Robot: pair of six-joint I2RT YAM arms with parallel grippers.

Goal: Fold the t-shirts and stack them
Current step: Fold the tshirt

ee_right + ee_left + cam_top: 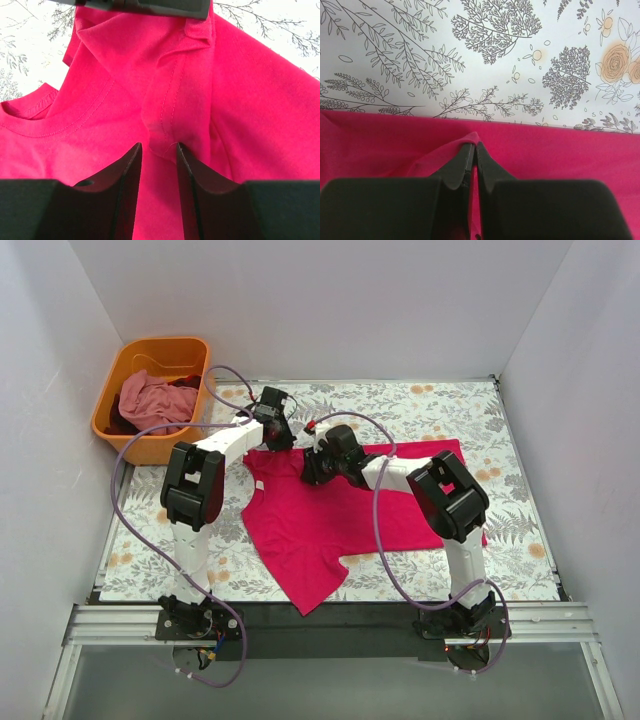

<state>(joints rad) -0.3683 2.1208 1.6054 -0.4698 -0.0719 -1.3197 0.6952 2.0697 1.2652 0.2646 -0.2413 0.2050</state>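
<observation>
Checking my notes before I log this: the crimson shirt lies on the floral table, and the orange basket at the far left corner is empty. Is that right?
Not quite. The top external view shows that the orange basket is not empty: it holds a bunched dusty pink shirt. The rest stands: the crimson shirt lies on the floral table.

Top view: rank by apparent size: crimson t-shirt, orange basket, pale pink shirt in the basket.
1. crimson t-shirt, spread out
2. orange basket
3. pale pink shirt, bunched inside the basket, partly hidden
</observation>
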